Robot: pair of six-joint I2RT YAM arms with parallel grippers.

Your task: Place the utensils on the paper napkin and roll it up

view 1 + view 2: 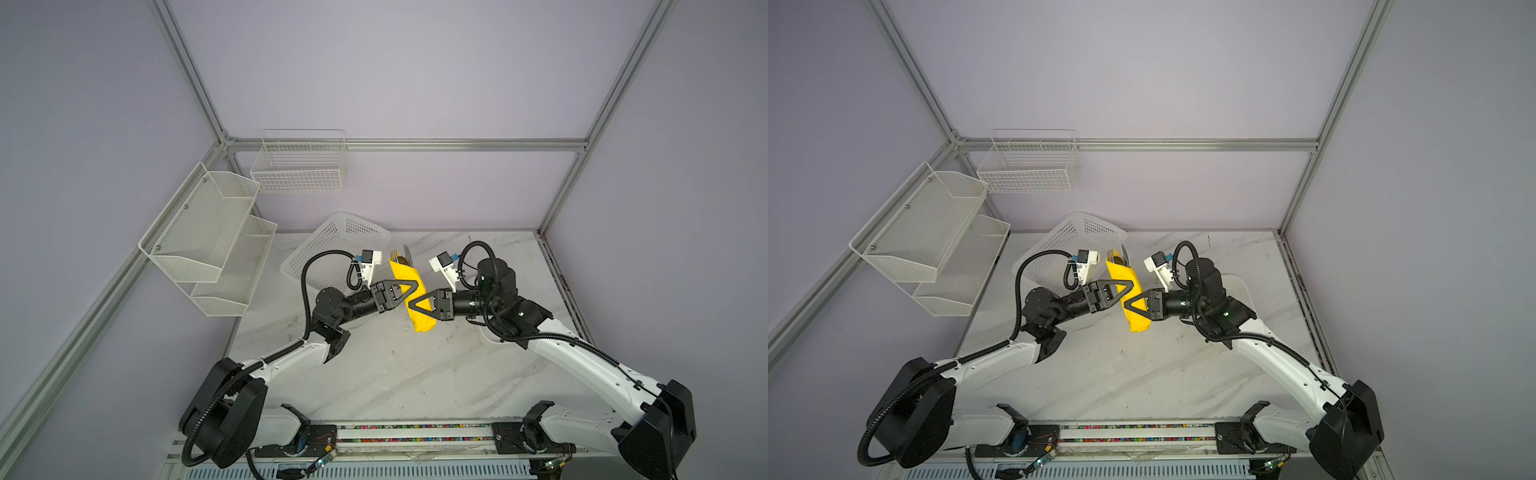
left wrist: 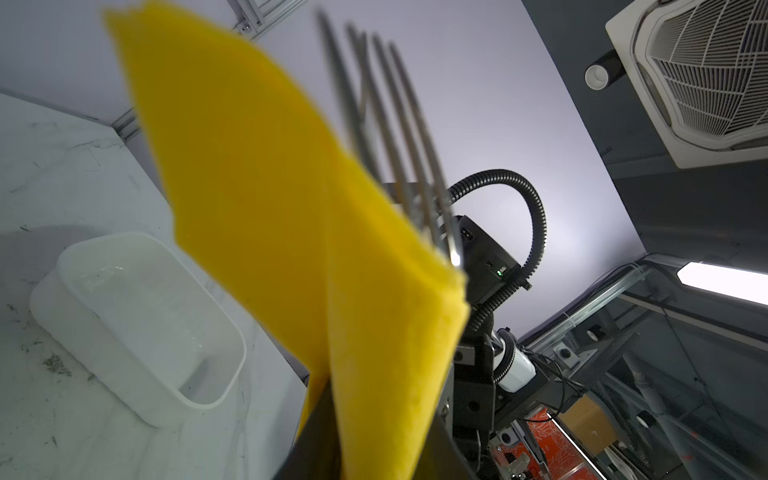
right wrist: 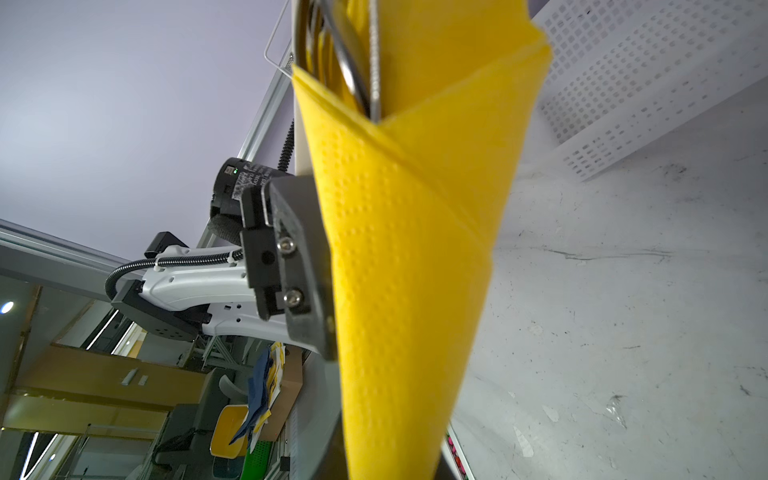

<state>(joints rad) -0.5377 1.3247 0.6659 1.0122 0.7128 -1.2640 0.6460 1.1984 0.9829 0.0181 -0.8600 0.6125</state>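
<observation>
The yellow paper napkin point(image 1: 409, 276) point(image 1: 1122, 276) is wrapped into a long roll around the utensils and hangs above the table's middle, tilted. Silver utensil tips point(image 1: 401, 255) stick out of its far end; fork tines point(image 2: 395, 124) and other metal ends point(image 3: 357, 62) show in the wrist views. My left gripper point(image 1: 410, 286) point(image 2: 374, 457) has the roll point(image 2: 291, 208) between its jaws; how tightly is unclear. Its finger point(image 3: 305, 266) lies against the roll. My right gripper point(image 1: 414, 306) point(image 3: 390, 457) is shut on the roll point(image 3: 415, 249) from the opposite side, just nearer the roll's low end.
A white perforated basket point(image 1: 332, 249) leans at the back, behind my left wrist. A white plastic tray point(image 2: 137, 316) point(image 1: 1239, 286) sits on the marble table under my right arm. Mesh shelves point(image 1: 208, 241) and a wire basket point(image 1: 299, 166) hang on the walls.
</observation>
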